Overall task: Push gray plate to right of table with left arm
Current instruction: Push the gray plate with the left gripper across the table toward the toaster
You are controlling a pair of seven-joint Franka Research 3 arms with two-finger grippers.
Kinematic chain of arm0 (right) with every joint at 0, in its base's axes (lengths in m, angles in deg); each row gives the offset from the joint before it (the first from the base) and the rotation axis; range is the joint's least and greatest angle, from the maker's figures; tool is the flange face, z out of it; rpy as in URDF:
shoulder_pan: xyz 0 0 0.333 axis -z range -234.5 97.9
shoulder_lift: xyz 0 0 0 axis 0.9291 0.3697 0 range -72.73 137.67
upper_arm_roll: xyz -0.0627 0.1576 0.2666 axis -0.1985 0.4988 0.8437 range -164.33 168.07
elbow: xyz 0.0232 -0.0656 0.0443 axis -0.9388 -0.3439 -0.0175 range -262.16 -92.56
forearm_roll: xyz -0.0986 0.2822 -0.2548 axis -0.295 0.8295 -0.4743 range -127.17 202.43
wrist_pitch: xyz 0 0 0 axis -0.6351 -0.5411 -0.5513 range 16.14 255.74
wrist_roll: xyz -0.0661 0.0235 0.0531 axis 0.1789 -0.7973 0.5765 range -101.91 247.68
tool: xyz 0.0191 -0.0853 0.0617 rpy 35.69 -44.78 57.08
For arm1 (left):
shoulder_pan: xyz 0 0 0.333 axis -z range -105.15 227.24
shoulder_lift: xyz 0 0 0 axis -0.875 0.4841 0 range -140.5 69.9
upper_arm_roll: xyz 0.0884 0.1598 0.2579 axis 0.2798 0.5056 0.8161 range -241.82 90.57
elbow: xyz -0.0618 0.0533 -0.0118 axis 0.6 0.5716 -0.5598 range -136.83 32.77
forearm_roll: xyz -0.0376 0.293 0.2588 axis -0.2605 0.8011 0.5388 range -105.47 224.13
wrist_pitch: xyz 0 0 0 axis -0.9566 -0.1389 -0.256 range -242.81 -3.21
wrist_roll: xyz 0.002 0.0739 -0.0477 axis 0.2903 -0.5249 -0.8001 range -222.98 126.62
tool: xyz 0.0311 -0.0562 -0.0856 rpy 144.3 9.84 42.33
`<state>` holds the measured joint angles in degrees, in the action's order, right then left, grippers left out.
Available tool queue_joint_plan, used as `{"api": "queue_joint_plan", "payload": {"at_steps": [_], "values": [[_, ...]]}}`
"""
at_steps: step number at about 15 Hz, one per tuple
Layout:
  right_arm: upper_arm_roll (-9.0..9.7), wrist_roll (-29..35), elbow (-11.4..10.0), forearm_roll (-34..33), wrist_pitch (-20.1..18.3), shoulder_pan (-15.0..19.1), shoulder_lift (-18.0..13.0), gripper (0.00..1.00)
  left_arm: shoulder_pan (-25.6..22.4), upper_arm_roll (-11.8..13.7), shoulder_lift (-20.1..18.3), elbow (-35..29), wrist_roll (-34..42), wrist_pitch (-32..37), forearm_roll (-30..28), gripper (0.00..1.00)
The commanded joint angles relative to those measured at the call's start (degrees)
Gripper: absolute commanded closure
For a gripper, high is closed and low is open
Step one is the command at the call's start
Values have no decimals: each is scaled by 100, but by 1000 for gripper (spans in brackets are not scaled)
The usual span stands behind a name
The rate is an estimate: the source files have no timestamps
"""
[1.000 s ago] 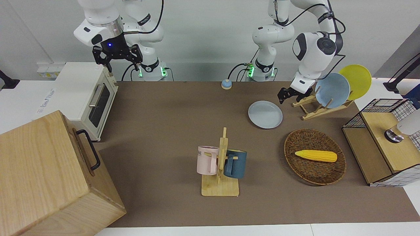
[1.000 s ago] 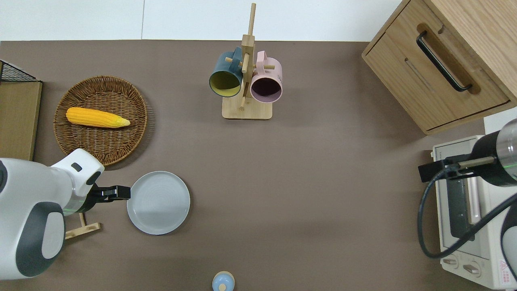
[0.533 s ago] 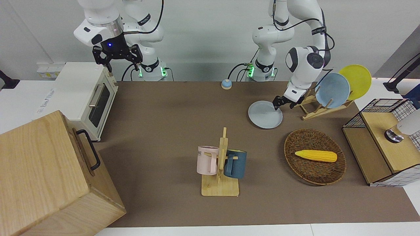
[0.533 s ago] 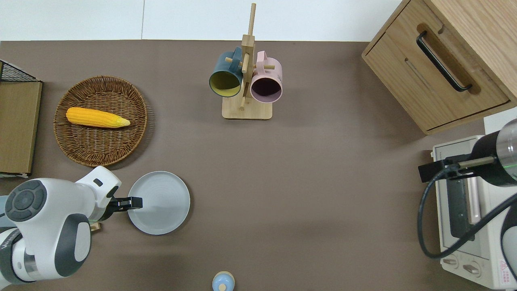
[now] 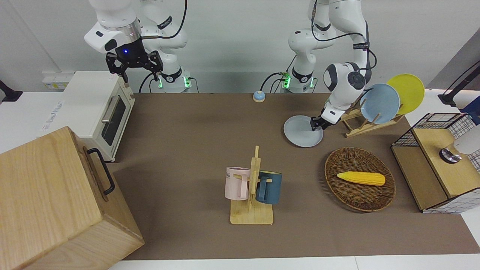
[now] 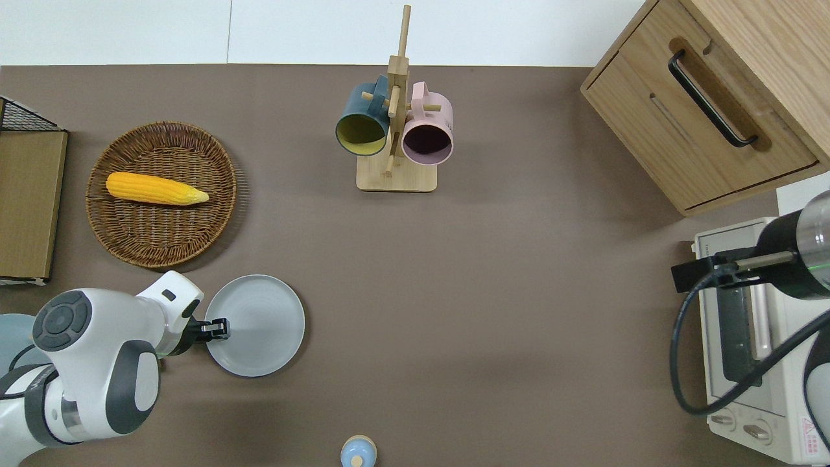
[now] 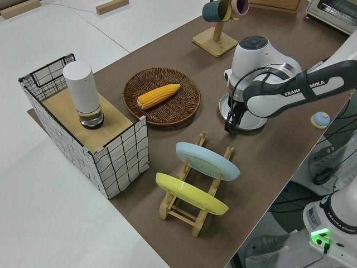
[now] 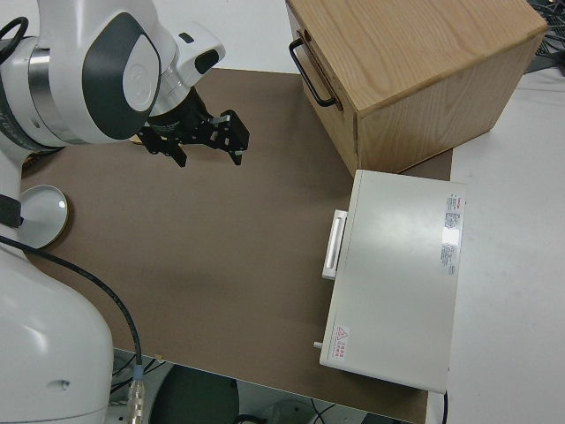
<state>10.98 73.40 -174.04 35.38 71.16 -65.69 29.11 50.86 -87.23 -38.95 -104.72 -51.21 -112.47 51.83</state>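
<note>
A brown bench [image 5: 195, 123] with a white border was shown against a plain pale wall. The gray plate [image 6: 259, 324] lay flat on the bench toward the left arm's end, nearer to the robots than the wicker basket [image 6: 162, 243]. The left claw [image 6: 219, 329] was set low at the plate's rim; its fingers were half open and closing. The right arm was parked, its claw [image 5: 134, 63] spread.

You can read "FRANKA" on the left arm [image 7: 304, 92] in the left side view. The pink mug [image 5: 237, 183] shows the letters "ME".
</note>
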Motion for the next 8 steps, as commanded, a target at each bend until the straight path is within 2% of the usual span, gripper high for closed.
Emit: {"api": "queue_joint_plan", "payload": {"at_steps": [1,3,8], "values": [[30,-43,-23,-3,-68,46,-60,5,34,-61,66,-65,110,-159,-296,1000],[30,-43,-23,-3,-68,46,-60,5,69,-122,84,-47,39,-177,-339,1000],[30,-43,-23,-3,-68,46,-60,5,735,-122,154,23,-627,-274,-533,1000]]}}
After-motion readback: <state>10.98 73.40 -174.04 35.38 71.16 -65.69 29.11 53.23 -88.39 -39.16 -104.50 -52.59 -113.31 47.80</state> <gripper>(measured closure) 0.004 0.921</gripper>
